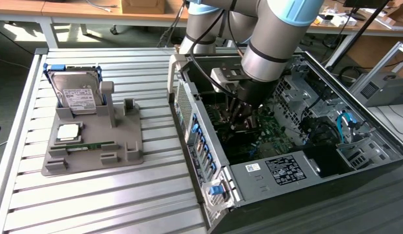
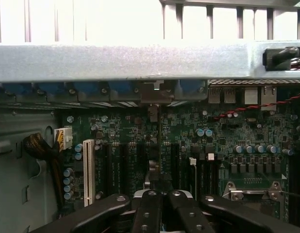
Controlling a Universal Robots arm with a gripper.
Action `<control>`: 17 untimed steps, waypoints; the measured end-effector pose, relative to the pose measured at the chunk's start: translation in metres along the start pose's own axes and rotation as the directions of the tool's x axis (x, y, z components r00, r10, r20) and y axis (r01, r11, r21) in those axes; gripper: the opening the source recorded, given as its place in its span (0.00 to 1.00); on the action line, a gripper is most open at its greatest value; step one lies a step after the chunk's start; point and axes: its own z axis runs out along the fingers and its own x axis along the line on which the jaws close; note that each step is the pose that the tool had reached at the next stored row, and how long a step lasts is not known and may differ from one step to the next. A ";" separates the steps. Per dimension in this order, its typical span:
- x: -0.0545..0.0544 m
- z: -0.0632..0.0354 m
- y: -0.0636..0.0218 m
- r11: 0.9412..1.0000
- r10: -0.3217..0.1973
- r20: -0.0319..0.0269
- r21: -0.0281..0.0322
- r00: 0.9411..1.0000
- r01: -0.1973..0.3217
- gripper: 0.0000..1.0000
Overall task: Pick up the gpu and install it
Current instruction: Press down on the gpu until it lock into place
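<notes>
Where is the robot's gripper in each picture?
Exterior view: the gripper is reaching down inside the open computer case, below the grey arm.
Wrist view: the gripper is the black fingers in the foreground, above the green board.
Shared landmark: the green circuit board.

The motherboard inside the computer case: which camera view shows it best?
The wrist view shows the motherboard best: it looks straight at the board, so the slots, capacitors and white connector are plain. In the exterior view the motherboard is a small green patch deep in the computer case, partly covered by the arm and pincer.
</notes>
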 end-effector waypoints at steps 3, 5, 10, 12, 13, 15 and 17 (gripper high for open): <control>0.000 0.0008 0.0020 1.000 0.000 0.000 0.000 1.000 0.000 0.11; 0.000 0.0017 0.0065 1.000 -0.001 0.000 0.001 1.000 0.001 0.11; 0.000 0.0025 0.0112 1.000 0.000 0.000 0.000 1.000 0.000 0.11; 0.000 0.0031 0.0114 1.000 -0.001 0.000 0.000 1.000 0.001 0.11; 0.000 0.0037 0.0114 1.000 -0.001 0.000 0.000 1.000 0.001 0.11; 0.000 0.0054 0.0112 1.000 -0.001 -0.004 -0.002 1.000 0.001 0.11; -0.001 0.0058 0.0111 1.000 -0.002 -0.008 -0.003 1.000 0.001 0.11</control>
